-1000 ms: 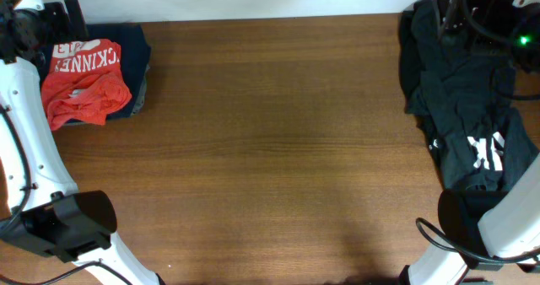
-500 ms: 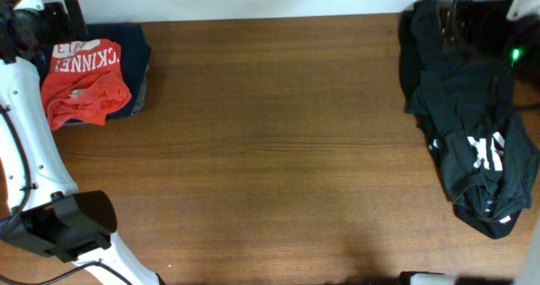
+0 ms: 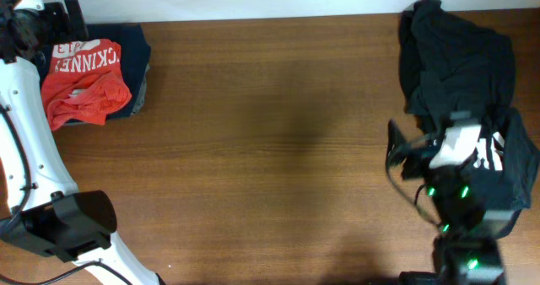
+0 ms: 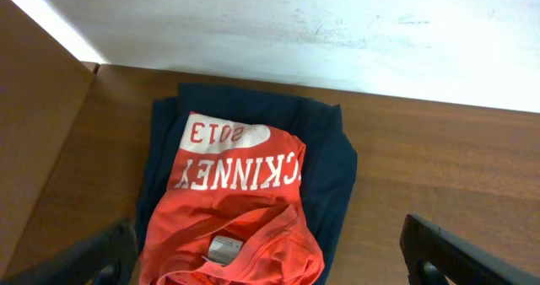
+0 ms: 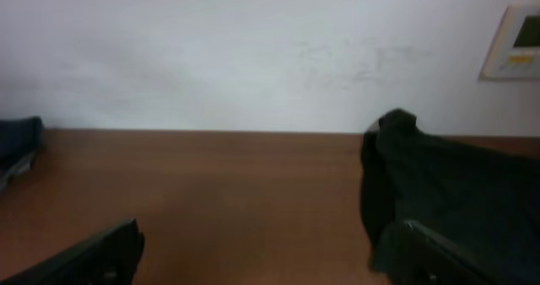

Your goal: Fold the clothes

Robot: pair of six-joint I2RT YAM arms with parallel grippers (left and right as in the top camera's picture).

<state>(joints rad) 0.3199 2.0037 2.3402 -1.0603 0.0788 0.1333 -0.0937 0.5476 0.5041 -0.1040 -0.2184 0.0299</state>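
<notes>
A folded red shirt (image 3: pixel 84 81) with white lettering lies on a folded navy garment (image 3: pixel 137 47) at the table's far left; both also show in the left wrist view, the shirt (image 4: pixel 228 209) on the navy garment (image 4: pixel 333 163). A crumpled pile of black clothes (image 3: pixel 456 57) lies at the far right and shows in the right wrist view (image 5: pixel 456 192). My left gripper (image 4: pixel 270 260) hovers open and empty above the red shirt. My right gripper (image 5: pixel 261 260) is open and empty, high over the table by the black pile's left edge (image 3: pixel 403 154).
The brown wooden table (image 3: pixel 270 150) runs to a white wall (image 5: pixel 253 49) at the back. The left arm's base (image 3: pixel 67 222) stands at the front left. The right arm (image 3: pixel 460 201) covers the black pile's near part.
The right arm has swung from the far right corner down to the front right, and now sits over the near part of the black pile. The left arm and red shirt have not moved.
</notes>
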